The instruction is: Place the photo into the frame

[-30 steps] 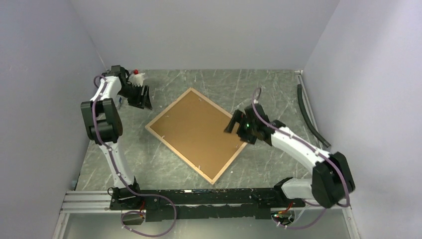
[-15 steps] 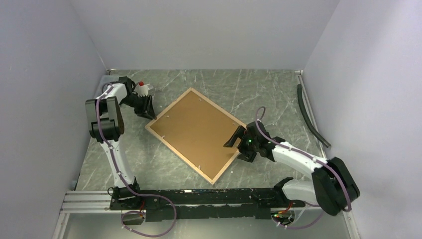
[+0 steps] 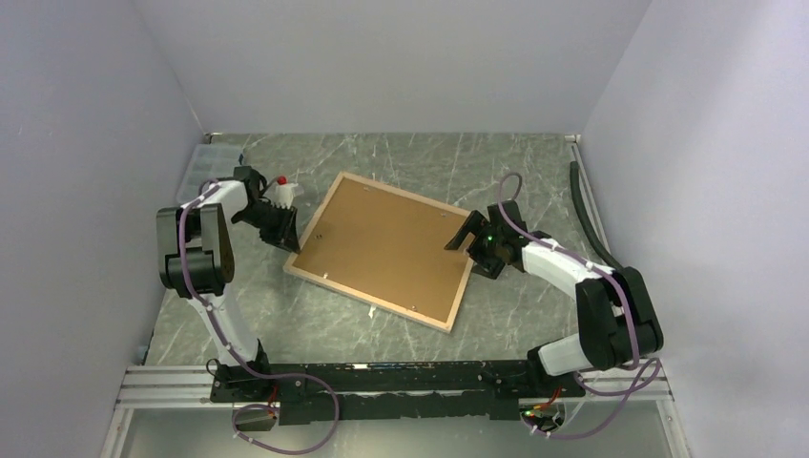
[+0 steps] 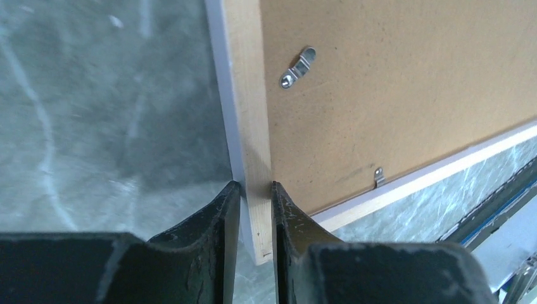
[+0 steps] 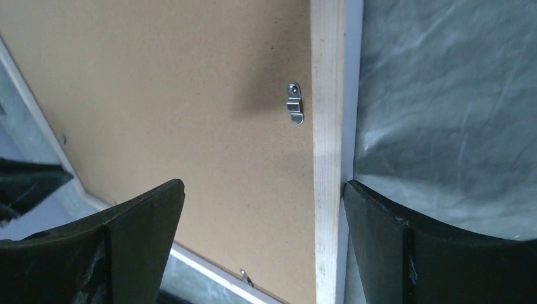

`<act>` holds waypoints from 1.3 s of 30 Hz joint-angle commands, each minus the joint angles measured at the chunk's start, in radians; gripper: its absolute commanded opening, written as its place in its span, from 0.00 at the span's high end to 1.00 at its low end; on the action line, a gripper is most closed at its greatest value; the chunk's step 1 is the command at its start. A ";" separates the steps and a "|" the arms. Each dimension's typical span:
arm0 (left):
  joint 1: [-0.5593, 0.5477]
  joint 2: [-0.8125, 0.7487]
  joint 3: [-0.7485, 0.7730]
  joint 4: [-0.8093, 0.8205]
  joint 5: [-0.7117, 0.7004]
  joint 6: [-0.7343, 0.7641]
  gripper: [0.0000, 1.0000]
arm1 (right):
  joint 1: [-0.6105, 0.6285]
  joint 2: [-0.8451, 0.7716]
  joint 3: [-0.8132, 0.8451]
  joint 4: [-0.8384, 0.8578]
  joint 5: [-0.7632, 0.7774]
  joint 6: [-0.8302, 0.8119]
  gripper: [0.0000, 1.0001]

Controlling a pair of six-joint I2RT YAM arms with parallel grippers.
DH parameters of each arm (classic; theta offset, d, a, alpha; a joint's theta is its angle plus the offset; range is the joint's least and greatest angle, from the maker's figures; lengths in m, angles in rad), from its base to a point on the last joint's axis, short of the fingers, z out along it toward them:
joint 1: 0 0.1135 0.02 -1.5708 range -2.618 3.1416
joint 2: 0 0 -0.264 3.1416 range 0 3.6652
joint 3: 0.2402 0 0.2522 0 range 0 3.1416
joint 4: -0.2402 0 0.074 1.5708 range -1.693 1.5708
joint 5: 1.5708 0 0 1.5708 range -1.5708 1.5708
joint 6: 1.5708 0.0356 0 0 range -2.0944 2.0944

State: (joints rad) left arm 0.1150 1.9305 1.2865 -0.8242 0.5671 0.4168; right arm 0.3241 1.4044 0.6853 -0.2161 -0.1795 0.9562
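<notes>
The left hand [image 4: 253,197], clenched on the wood rim of the frame [image 4: 246,95], has swung it from a diamond to lie squarer on the counter [image 3: 534,172], back up. The right hand [image 5: 264,190] gapes astride the far rim, likely readying for the clips [image 5: 294,102]. The photo is out of sight.

frame [image 4: 249,114]: light-wood back rim, thin white outer edge
backing panel [image 3: 386,246]: plain mid-brown fibreboard, faint speckle
clips [image 4: 297,66]: silver metal
surface [image 3: 534,172]: grey-green marble look w/ white veins
L claw [image 4: 254,190]: black, matte
R claw [image 5: 263,190]: black, matte
arms [image 3: 572,272]: white shells, black joints, purple cables
walls [image 3: 382,57]: pale lilac-grey, no pattern
hose [image 3: 593,221]: black, by R wall
small item by L claw [image 3: 281,188]: white w/ red tip
base rail [image 3: 382,380]: black on silver
</notes>
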 commanded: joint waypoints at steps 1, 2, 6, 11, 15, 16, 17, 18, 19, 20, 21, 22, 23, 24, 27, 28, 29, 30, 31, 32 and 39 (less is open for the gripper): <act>-0.067 -0.037 -0.104 -0.137 0.022 0.089 0.75 | -0.008 0.025 0.099 0.019 -0.039 -0.070 0.00; -0.071 -0.044 -0.115 -0.154 0.029 0.103 0.75 | -0.013 0.031 0.097 0.017 -0.040 -0.075 0.00; -0.083 -0.082 -0.160 -0.195 0.052 0.155 0.75 | -0.039 0.056 0.094 0.013 -0.046 -0.096 0.00; -0.089 -0.097 -0.150 -0.240 0.085 0.189 0.76 | -0.071 0.092 0.148 -0.027 -0.007 -0.145 0.00; -0.095 -0.086 -0.118 -0.247 0.111 0.195 0.76 | -0.101 0.088 0.224 -0.102 0.054 -0.184 0.00; -0.094 -0.084 -0.107 -0.251 0.123 0.195 0.76 | -0.102 0.081 0.241 -0.124 0.076 -0.191 0.00; -0.095 -0.081 -0.099 -0.256 0.134 0.193 0.75 | -0.103 0.074 0.258 -0.145 0.097 -0.196 0.00; -0.096 -0.078 -0.088 -0.263 0.148 0.193 0.75 | -0.103 0.066 0.271 -0.159 0.114 -0.199 0.00; -0.096 -0.078 -0.079 -0.269 0.156 0.195 0.74 | -0.101 0.054 0.279 -0.169 0.132 -0.196 0.00; -0.094 -0.078 -0.068 -0.272 0.156 0.194 0.73 | -0.094 0.045 0.284 -0.175 0.141 -0.189 0.00; -0.087 -0.080 -0.056 -0.273 0.150 0.192 0.72 | -0.081 0.035 0.287 -0.180 0.158 -0.181 0.00; -0.071 -0.083 -0.043 -0.273 0.147 0.188 0.69 | -0.060 0.024 0.294 -0.184 0.172 -0.173 0.00; -0.042 -0.084 -0.025 -0.277 0.161 0.188 0.66 | -0.031 0.014 0.299 -0.182 0.176 -0.165 0.00; -0.006 -0.078 0.012 -0.280 0.185 0.188 0.62 | 0.002 0.005 0.303 -0.167 0.176 -0.154 0.00; 0.068 0.002 0.109 -0.291 0.220 0.160 0.57 | 0.147 0.012 0.323 -0.088 0.177 -0.116 0.00; 0.077 0.027 0.134 -0.287 0.230 0.146 0.56 | 0.197 0.042 0.342 -0.064 0.177 -0.110 0.00; 0.080 0.048 0.149 -0.283 0.245 0.134 0.55 | 0.243 0.070 0.374 -0.043 0.174 -0.104 0.00; 0.079 0.066 0.162 -0.281 0.259 0.125 0.54 | 0.288 0.103 0.402 -0.022 0.167 -0.104 0.00; 0.079 0.083 0.172 -0.281 0.282 0.118 0.52 | 0.328 0.137 0.427 0.001 0.162 -0.105 0.00; 0.078 0.097 0.178 -0.284 0.305 0.113 0.50 | 0.378 0.169 0.448 0.026 0.158 -0.103 0.00; 0.069 0.155 0.152 -0.264 0.378 0.117 0.37 | 0.513 0.373 0.550 0.224 0.082 -0.062 0.04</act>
State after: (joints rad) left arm 0.1951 2.0720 1.4437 -1.0847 0.8528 0.5335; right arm 0.8055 1.7012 1.1774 -0.1432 -0.0620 0.8547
